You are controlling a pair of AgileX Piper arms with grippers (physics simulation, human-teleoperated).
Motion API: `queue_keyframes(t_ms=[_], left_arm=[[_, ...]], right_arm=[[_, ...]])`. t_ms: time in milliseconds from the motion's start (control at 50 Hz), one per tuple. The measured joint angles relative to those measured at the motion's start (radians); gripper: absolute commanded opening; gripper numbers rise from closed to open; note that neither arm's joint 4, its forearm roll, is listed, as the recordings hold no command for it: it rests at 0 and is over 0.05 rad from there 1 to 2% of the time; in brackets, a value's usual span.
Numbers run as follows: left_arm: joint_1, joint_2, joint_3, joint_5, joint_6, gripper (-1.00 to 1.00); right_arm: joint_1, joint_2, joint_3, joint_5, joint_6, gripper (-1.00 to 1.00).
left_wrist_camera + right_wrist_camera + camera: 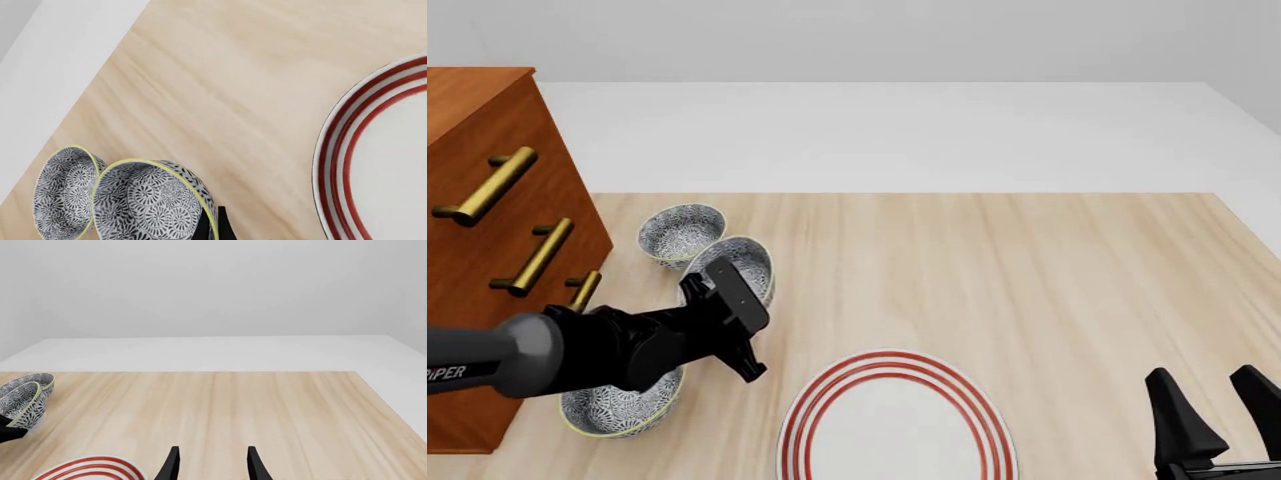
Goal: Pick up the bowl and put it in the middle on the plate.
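Note:
My left gripper (726, 283) is shut on the rim of a grey-and-white floral bowl (738, 264) with a yellowish rim, which hangs tilted above the table. In the left wrist view its fingertips (204, 226) pinch the wall of that bowl (150, 200). The white plate with red rings (894, 425) lies flat near the table's front edge, to the right of the held bowl; it also shows as the plate (373, 155) in the left wrist view. Low at the front right, my right gripper (1217, 405) stands open and holds nothing; its fingers (172, 462) show apart in its own view.
A second look-alike bowl (681, 232) sits on the table behind the held one, and a third bowl (622, 408) lies partly under my left arm. A wooden drawer cabinet (494, 230) with brass handles stands at the left edge.

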Motion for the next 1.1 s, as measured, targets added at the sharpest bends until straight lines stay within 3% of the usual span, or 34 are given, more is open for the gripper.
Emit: queue_keyframes(t_ms=[500,840,1100], left_arm=[[-0.173,-0.216,-0.038,0.195,-0.043,-1.0],[-0.378,-0.299,-0.1,0.357,-0.104,-1.0],[-0.509,-0.3,-0.126,0.429,-0.102,-1.0]], right_arm=[[-0.002,0.0,0.0,0.001,0.007,1.0],[-0.004,0.0,0.0,0.001,0.01,1.0],[-0.008,0.0,0.0,0.001,0.012,1.0]])
